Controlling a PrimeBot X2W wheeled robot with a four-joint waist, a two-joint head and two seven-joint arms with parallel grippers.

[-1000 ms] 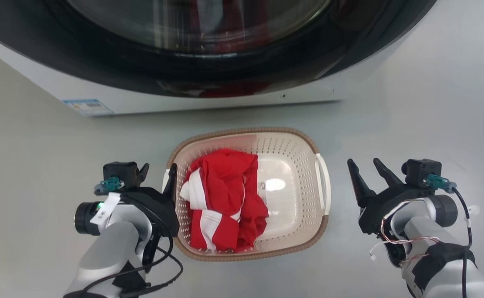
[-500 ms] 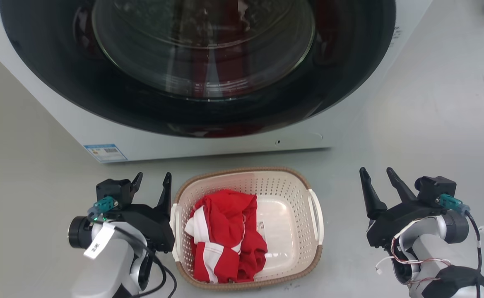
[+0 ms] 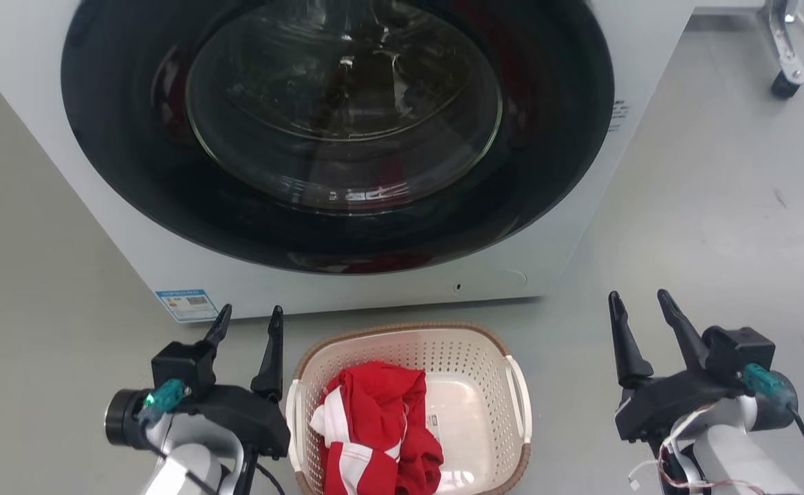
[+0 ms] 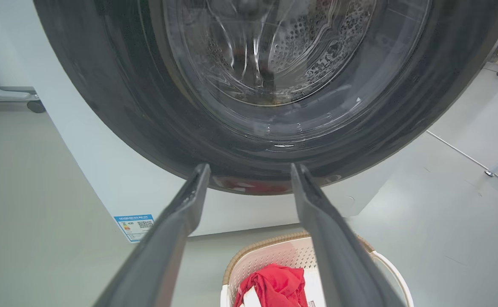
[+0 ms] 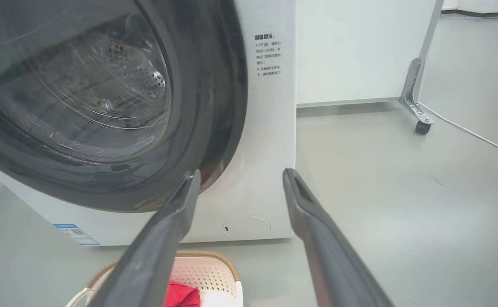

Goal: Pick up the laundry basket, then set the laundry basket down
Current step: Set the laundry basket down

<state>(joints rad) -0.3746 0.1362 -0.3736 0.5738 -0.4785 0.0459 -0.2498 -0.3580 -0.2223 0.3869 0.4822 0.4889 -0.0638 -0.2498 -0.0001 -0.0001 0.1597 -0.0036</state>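
Left fingers [image 3: 272, 357] have cleared the laundry basket [image 3: 443, 354], which sits between them and the right fingers [image 3: 624, 344], both pairs spread.

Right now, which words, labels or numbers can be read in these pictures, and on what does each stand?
"温馨提示:" heads the printed notice on the washer front, right of the door; lines beneath too small to read.
Blue sticker at the washer's lower left corner: too small.
Small white label inside the laundry basket: blurred.
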